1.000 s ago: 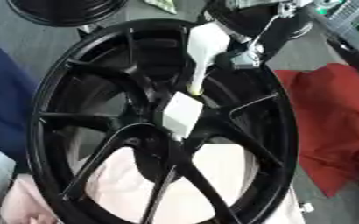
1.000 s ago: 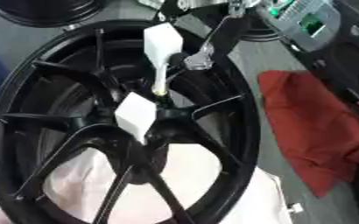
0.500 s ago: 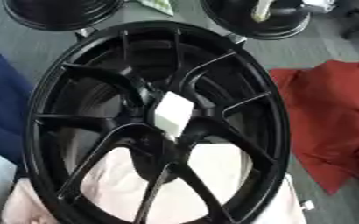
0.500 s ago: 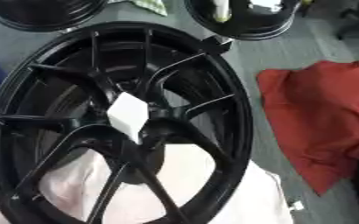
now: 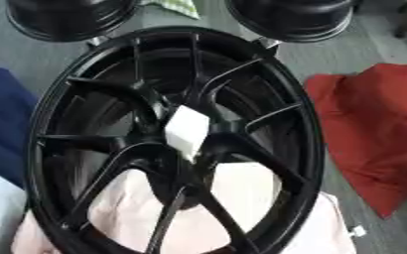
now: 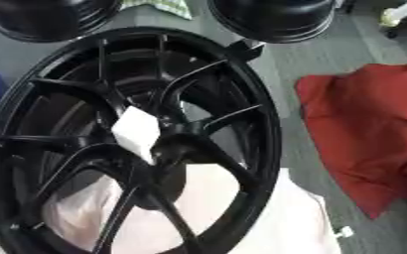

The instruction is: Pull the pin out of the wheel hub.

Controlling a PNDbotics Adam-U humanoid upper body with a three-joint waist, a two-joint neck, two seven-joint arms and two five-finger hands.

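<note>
Wheel hub point(image 5: 185, 144): black multi-spoke wheel point(image 5: 172, 144) fills the centre of both eye views, tilted, its near rim low in frame. A white block point(image 5: 187, 130) sits at the hub, where the spokes meet. Whether this block is the pin, or the head of one, cannot be told; a separate pin shaft is visible at the top right edge of frame.

Hands: neither robot hand shows in either view, so how open they are, and whether either holds anything, cannot be told.

Surroundings: pale pink cloth point(image 5: 241, 188) under the near half of the wheel, seen through the spokes. Red cloth point(image 6: 368, 134) on the grey floor to the right. Dark blue fabric point(image 5: 0, 129) at the left edge. Two more black rims, far left point(image 5: 68, 17) and far right point(image 5: 298, 17).

Step, as a judgement: no hand is at the hub, and one pin is already drawn out and away at the top right edge of frame. If the white block is the target, the next move calls for bringing a hand over the hub centre, closing on the block clear of the spokes, and drawing along the hub axis.
</note>
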